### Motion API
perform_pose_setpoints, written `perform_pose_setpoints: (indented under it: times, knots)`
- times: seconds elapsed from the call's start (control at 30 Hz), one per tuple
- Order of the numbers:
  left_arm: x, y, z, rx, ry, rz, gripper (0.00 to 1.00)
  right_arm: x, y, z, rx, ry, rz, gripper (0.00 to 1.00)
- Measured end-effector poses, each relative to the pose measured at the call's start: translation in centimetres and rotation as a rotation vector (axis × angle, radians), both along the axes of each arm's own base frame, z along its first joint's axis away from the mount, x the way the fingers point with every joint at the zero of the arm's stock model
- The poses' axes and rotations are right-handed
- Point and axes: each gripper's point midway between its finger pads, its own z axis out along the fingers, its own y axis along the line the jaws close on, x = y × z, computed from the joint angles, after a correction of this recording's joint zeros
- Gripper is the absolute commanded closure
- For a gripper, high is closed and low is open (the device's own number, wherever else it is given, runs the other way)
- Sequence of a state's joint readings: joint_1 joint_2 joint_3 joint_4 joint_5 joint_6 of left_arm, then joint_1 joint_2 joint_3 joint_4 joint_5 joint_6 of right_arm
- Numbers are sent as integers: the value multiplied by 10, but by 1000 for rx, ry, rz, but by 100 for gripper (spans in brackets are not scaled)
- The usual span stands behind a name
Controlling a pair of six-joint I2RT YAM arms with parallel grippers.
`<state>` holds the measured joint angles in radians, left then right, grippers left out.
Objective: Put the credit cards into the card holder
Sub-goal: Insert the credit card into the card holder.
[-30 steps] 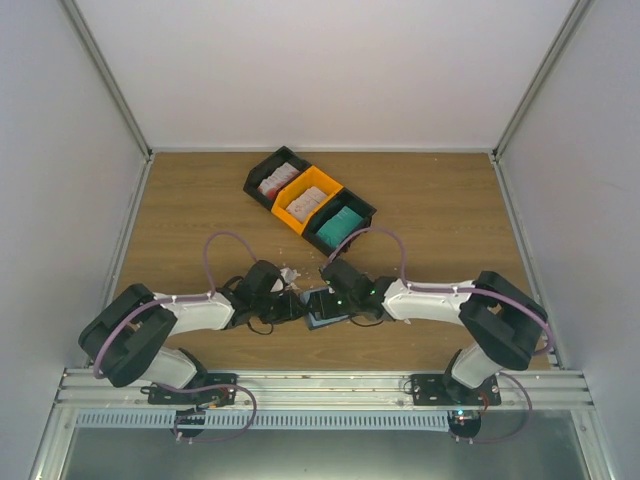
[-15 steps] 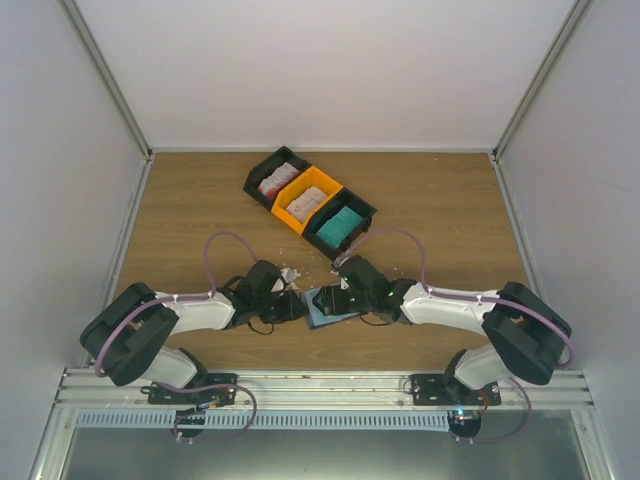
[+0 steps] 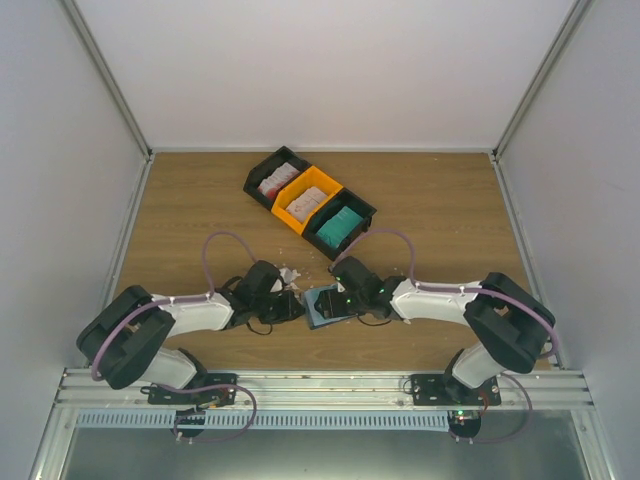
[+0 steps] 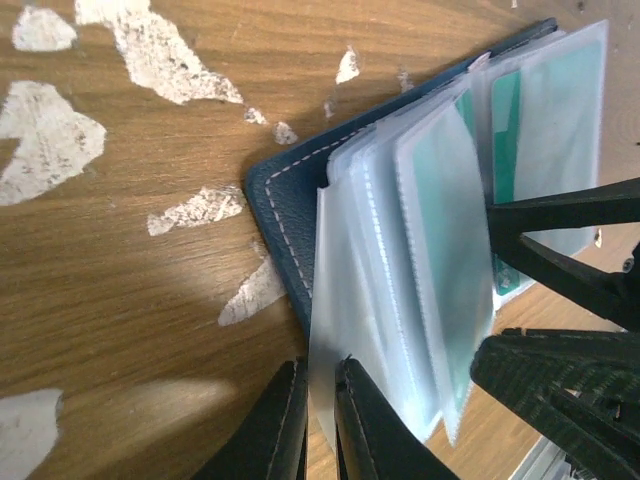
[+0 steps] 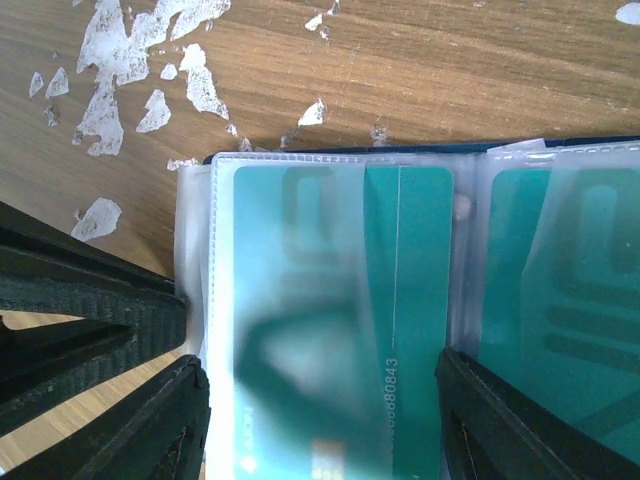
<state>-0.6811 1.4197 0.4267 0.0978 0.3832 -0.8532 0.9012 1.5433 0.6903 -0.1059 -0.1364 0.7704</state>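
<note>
Left gripper [image 4: 322, 375], all but closed, pinches a corner of a clear sleeve [image 4: 350, 320] of the holder [image 4: 285, 200], lifting it off the fanned pages. Right gripper [image 5: 320, 360], spread wide, brackets a teal card [image 5: 330, 230] across its short width. Whether its fingers press the card itself or only the plastic around it cannot be told. The holder lies open on the table [image 3: 200, 200], near the middle, between the two arms. The bins [image 3: 310, 200] sit at the far side, with stacks [image 3: 338, 228] of cards in them.

The card looks light, thin, stiff and slick, best taken by its long edges and fed in straight. The sleeves look limp and slippery, likely to buckle or close if released. The holder seems light enough to skid on the wood unless pinned.

Only the top view places the holder against the bins, but there the arms hide the sleeves. The left wrist view shows the stitched blue cover, the layered sleeves and white flecks [image 4: 150, 50] on the wood. The right wrist view alone shows the card's printed digits and a second teal card in the sleeve to its right.
</note>
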Motion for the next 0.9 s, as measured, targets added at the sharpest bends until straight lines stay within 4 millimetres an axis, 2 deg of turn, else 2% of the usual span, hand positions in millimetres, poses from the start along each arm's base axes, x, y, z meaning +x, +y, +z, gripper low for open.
perform_pose_setpoints:
  times: [0.1, 0.3, 0.37, 0.5, 0.67, 0.8, 0.9]
  knots:
    - [0, 2, 6, -1, -16, -1, 89, 0, 1, 0, 2, 1, 1, 37]
    - [5, -6, 41, -84, -110, -17, 89, -2, 5, 2, 36, 14, 15, 35]
    - [7, -9, 46, -102, -125, -24, 89, -5, 9, 2, 66, 23, 28, 35]
    - [6, -10, 40, -96, -114, -33, 89, -9, 13, 4, 129, 46, 46, 35]
    - [2, -7, 21, -57, -66, -34, 90, -11, 11, 9, 171, 59, 48, 35]
    - [-1, -4, 8, -29, -31, -35, 90, -7, 8, 26, 203, 22, 43, 33]
    - [-2, -4, 7, -28, -30, -42, 88, 4, 0, 44, 205, -51, 22, 29]
